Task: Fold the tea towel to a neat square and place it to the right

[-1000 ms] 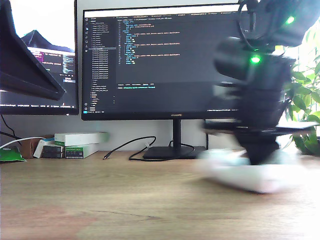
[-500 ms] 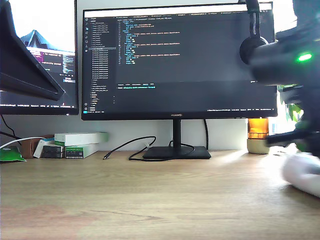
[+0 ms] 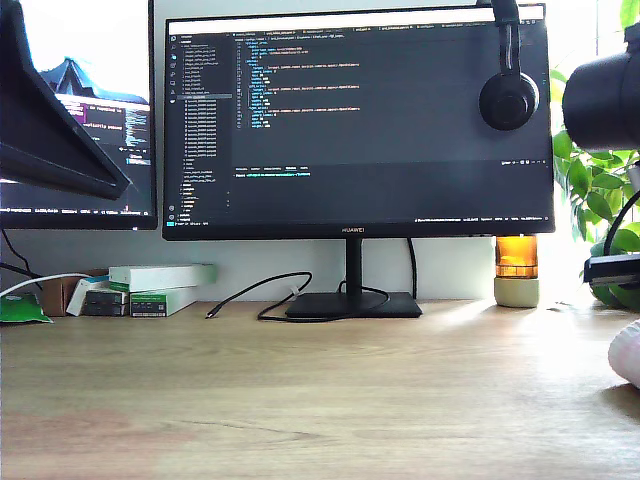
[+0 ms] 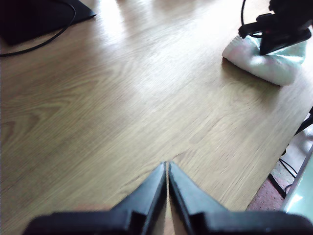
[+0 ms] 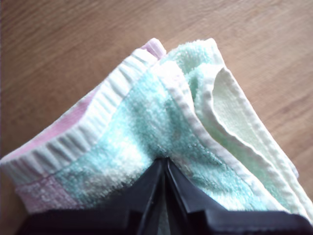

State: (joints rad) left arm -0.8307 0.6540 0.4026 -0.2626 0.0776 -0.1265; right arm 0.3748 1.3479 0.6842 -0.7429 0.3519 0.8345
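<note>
Towel (image 5: 146,122), one, folded, pinched by my second hand (image 5: 165,164); first hand (image 4: 167,169) closed empty.

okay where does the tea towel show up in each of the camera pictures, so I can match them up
Exterior view: only a pale edge of the tea towel shows at that view's right border, on the wooden desk.
First wrist view: it lies folded far off on the desk, with my second gripper on it.
Second wrist view: it fills the picture, bunched at my second gripper's shut fingers.
Shared landmark: the wooden desk under the towel.
</note>
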